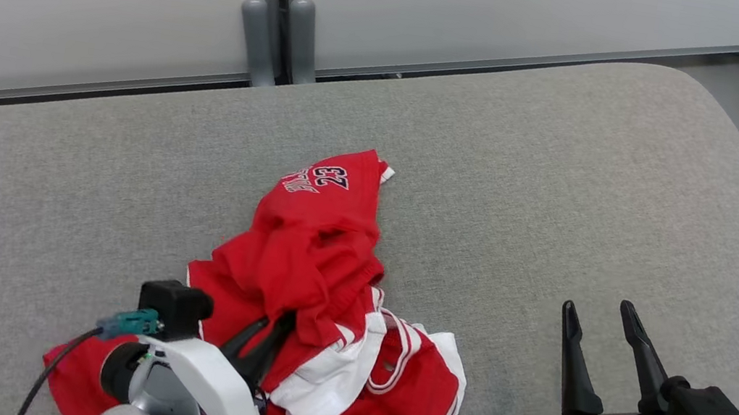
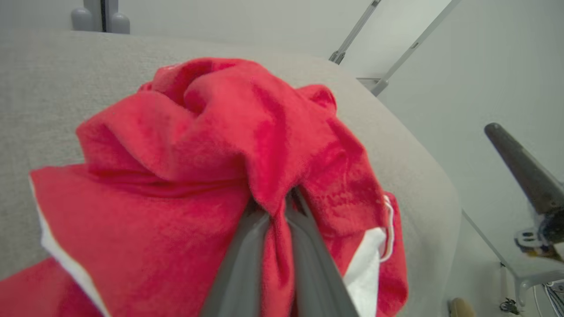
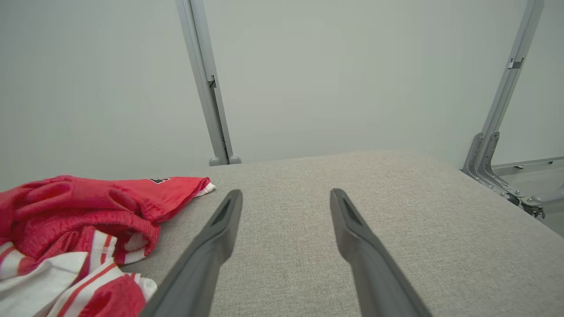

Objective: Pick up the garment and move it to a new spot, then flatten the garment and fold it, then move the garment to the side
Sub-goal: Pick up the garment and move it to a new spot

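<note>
Grey pad [image 1: 562,192], red garment [image 1: 311,257] clenched in left end effector [image 2: 275,204]; right end effector [image 1: 598,307] released

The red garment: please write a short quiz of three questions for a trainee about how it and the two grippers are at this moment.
1. True or false: the left gripper is shut on a fold of the red garment.
2. The right gripper is: A) open, apart from the garment; B) shut on the garment; C) shut on nothing.
3. Fill in: the number printed on the garment is ___.
Key: 1 true; 2 A; 3 23.
</note>
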Robot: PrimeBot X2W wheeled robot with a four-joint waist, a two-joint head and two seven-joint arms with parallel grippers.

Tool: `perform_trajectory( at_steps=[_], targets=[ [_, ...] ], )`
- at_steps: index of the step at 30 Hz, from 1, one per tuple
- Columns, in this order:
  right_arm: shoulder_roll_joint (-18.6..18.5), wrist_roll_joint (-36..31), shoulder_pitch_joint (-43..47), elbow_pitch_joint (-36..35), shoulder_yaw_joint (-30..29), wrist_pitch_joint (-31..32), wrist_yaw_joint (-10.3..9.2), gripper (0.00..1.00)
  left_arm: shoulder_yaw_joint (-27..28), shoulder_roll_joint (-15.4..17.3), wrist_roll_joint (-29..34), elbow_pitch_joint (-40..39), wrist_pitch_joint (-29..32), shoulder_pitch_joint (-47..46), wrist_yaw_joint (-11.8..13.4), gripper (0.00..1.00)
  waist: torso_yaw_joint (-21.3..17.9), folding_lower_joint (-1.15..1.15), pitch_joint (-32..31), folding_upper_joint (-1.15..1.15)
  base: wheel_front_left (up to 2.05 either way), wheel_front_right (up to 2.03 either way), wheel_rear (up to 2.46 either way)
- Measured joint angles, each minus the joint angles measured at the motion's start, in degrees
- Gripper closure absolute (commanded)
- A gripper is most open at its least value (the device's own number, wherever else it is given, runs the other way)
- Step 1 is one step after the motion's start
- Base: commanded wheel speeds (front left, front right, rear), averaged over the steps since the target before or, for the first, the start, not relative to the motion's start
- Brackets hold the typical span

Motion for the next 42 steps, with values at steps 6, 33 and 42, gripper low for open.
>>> perform_trajectory(
  at_steps=[6,33,42],
  targets=[
    [0.01,-0.57,0.04,0.15,0.56,0.00,0.00,0.00,-2.33,-3.52,2.24,9.16,-5.55,-1.91,-2.18,0.67,2.72,0.00,-0.55,0.00,0.00,0.00,0.00],
    [0.00,-3.71,6.80,-0.32,-4.49,0.00,0.00,0.00,14.33,-1.98,20.20,0.94,-23.59,16.77,7.20,0.00,11.29,0.00,-8.64,0.00,0.00,0.00,0.00],
    [0.00,-4.08,6.99,-0.27,-4.08,0.00,0.00,0.00,19.25,-5.55,24.25,2.94,-23.59,17.69,3.28,0.00,11.46,0.00,-8.96,0.00,0.00,0.00,0.00]
  ],
)
